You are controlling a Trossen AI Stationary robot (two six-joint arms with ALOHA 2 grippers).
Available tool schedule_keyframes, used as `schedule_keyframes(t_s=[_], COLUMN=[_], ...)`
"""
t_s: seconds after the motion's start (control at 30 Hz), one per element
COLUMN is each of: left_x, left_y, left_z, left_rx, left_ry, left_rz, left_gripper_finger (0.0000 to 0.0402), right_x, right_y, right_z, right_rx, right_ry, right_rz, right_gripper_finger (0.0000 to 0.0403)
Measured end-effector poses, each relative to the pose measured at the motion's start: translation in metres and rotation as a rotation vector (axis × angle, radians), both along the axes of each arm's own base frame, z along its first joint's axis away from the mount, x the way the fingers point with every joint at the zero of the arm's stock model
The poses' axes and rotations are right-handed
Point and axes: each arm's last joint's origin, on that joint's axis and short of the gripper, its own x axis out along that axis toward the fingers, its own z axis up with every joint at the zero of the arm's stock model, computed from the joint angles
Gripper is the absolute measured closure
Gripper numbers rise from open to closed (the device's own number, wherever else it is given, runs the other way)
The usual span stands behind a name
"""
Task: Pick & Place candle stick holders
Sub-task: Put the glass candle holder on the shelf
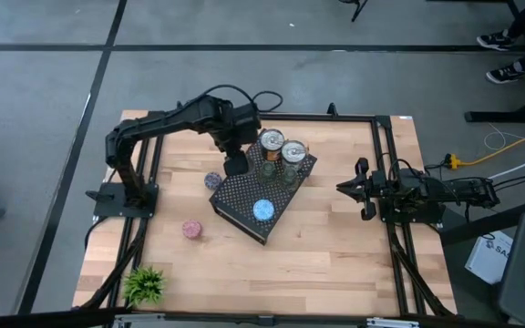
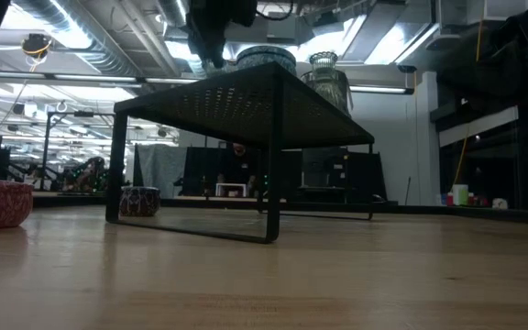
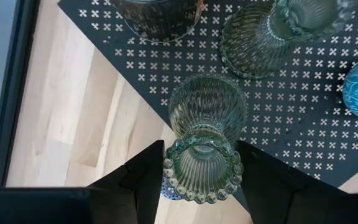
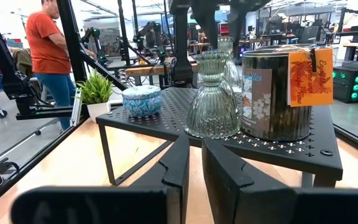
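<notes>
1. The black perforated stand [image 1: 261, 202] sits mid-table as a raised shelf, likely the drop spot for the candle holders: two tin cans [image 1: 282, 148], green glass ones and a blue round [image 1: 263, 210] are on it.
2. The left gripper [image 3: 202, 163] hangs over the stand's edge, fingers clamped on the beaded rim of a green glass holder [image 3: 207, 124], seemingly setting it down.
3. The pink round [image 1: 191, 229] and purple round [image 1: 212, 180] wait on the table.
4. The right gripper [image 4: 193, 163] is parked at the right, nearly shut, empty.
5. The left wrist view best shows the grip; the high view hides it.

Overhead, table-level and two wrist cameras all share the black perforated stand [image 1: 262, 196] from different sides.
</notes>
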Motion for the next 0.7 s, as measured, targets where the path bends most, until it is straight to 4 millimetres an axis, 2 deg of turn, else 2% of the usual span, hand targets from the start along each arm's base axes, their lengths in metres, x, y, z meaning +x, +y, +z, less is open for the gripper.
schedule_keyframes(t_s=[0.3, 0.7], left_x=[0.011, 0.015], left_y=[-0.002, -0.002], left_z=[-0.008, -0.01], left_rx=[0.013, 0.057], left_ry=[0.002, -0.012], left_rz=[-0.045, -0.094], left_gripper_finger=[0.0221, 0.0218], right_x=[0.0, 0.0], right_y=[0.0, 0.0], right_z=[0.0, 0.0], right_rx=[0.0, 0.0], right_ry=[0.0, 0.0], right_rz=[0.0, 0.0], right_gripper_finger=[0.0355, 0.0355])
